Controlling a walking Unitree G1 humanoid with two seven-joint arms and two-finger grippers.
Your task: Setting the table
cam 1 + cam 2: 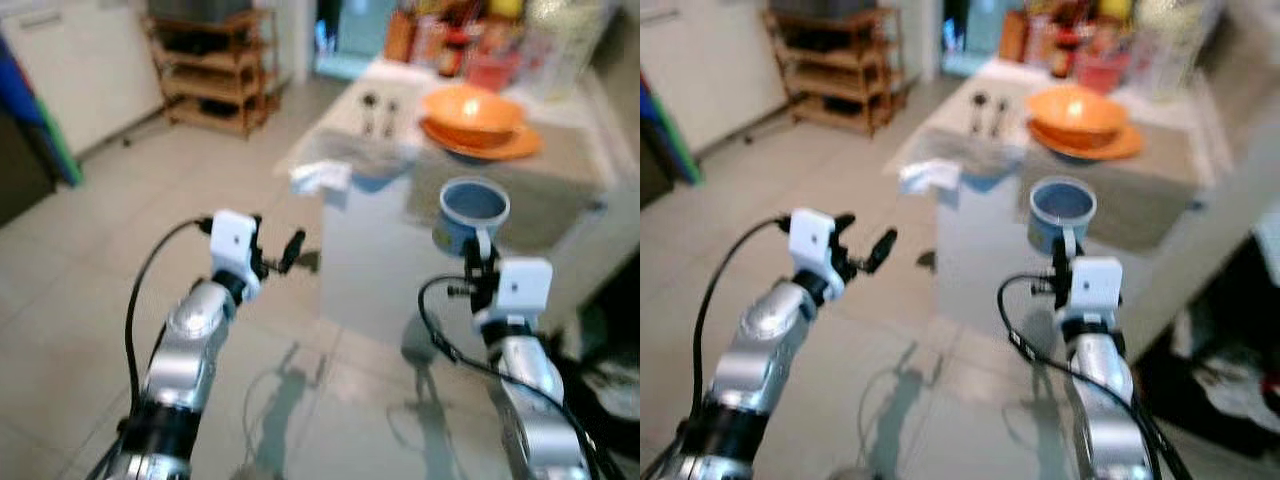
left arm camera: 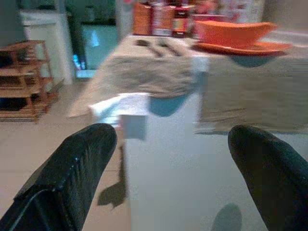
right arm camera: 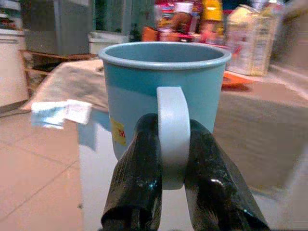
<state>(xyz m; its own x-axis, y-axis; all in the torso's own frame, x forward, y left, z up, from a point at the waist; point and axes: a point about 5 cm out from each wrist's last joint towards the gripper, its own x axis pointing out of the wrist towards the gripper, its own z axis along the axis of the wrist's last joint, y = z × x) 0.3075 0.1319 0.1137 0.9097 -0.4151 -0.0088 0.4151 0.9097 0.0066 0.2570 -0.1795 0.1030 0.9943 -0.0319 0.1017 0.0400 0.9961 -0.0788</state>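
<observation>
Blue mug [image 3: 163, 96], held upright by its handle in the right gripper [image 3: 168, 192], fingers pinched on either side of the loop. It hangs in the air just short of the table's [image 1: 380, 280] near edge, at about tabletop height. Looks like light, stiff plastic or enamel; empty as far as the rim shows. Smooth handle, so it could swivel in a two-finger pinch; the handle hold seems adequate for an empty mug. A yellow sticker sits on its side.

Left gripper [image 2: 168, 159] is spread wide, holding nothing, out over the floor beside the table.

On the table: a beige cloth [image 1: 520, 190] draped over the near edge, an orange bowl [image 1: 472, 108] on an orange plate [image 1: 500, 148] farther back, two dark utensils [image 1: 378, 108] beside the bowl. Blurred bottles and packets crowd the far end. A white paper [image 1: 320, 177] overhangs the near corner.

Judgement: the cloth in front of the bowl looks free for the mug; the overhanging cloth edge could snag.
</observation>
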